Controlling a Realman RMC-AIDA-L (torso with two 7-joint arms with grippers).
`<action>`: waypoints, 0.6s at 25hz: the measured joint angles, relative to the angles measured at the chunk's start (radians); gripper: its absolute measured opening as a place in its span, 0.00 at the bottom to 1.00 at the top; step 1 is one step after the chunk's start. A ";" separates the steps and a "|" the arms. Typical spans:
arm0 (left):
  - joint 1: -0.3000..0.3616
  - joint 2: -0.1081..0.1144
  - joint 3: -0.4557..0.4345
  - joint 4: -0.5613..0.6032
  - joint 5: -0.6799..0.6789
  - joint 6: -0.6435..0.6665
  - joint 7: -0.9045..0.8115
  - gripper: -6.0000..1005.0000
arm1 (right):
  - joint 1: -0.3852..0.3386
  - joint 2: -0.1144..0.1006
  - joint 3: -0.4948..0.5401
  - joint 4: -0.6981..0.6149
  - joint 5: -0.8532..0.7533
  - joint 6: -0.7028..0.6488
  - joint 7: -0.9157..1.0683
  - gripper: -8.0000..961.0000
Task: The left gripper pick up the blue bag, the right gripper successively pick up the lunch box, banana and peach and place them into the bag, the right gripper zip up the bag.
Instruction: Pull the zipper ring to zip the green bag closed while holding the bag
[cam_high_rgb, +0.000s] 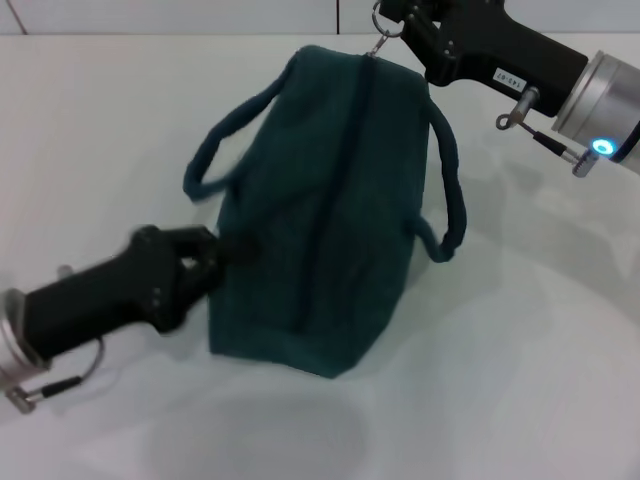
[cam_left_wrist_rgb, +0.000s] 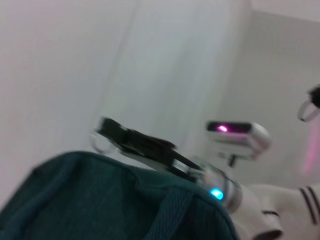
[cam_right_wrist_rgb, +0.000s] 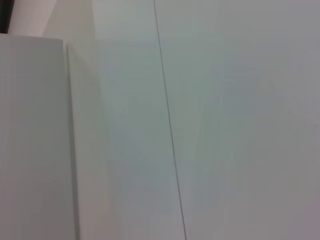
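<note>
The left gripper (cam_high_rgb: 222, 250) pinches the near left end of the blue bag (cam_high_rgb: 330, 210) between its fingers, the bag's zipped ridge running away across the white desk (cam_high_rgb: 520, 360) to the right gripper (cam_high_rgb: 392, 22), fingers closed on the zipper ring (cam_high_rgb: 378, 42).

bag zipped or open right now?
Zipped, apparently: the bag shows an unbroken top seam, no foil lining visible, and the right gripper is at the ring pull.
</note>
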 joint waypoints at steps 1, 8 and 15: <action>0.006 0.000 -0.032 0.000 -0.002 -0.009 -0.003 0.15 | -0.003 0.000 0.001 -0.001 0.000 -0.002 0.010 0.03; 0.044 -0.021 -0.265 0.000 -0.003 -0.061 0.022 0.17 | -0.011 0.001 -0.005 -0.002 0.000 -0.055 0.072 0.03; 0.058 -0.026 -0.298 -0.008 -0.047 -0.074 0.091 0.19 | -0.005 0.001 -0.008 -0.001 0.000 -0.083 0.093 0.03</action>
